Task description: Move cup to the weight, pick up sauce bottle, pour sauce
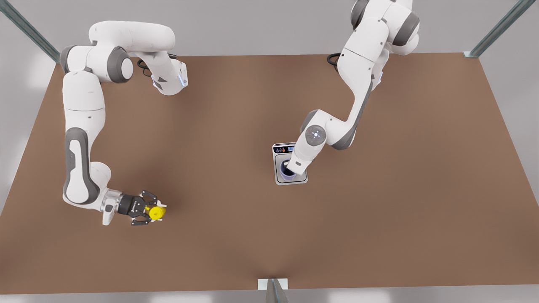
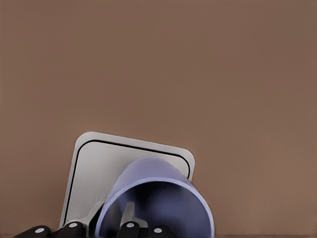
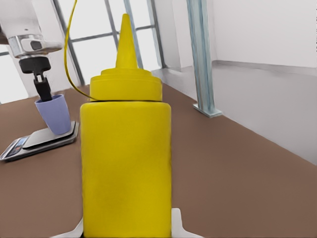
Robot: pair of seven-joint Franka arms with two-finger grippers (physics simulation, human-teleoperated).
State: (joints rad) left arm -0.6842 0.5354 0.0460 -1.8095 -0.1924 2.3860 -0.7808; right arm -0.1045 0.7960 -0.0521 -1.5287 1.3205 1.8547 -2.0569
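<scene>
The lavender-blue cup (image 1: 284, 169) (image 2: 153, 198) (image 3: 54, 114) stands on the silver plate of the weight (image 1: 300, 179) (image 2: 99, 168) (image 3: 29, 141), at the front view's right of centre. My left gripper (image 1: 290, 170) (image 2: 101, 229) (image 3: 43, 91) reaches down from above and is shut on the cup's rim, one finger inside it. Near the front view's lower left, the yellow sauce bottle (image 1: 158, 212) (image 3: 126, 163) is held above the table. My right gripper (image 1: 153, 213) (image 3: 126, 230) comes in sideways and is shut on the bottle's body.
The brown table (image 1: 252, 235) stretches bare between the two arms. Metal frame posts (image 1: 497, 29) (image 3: 200, 59) stand at the far corners, and a small bracket (image 1: 273, 286) sits at the near edge.
</scene>
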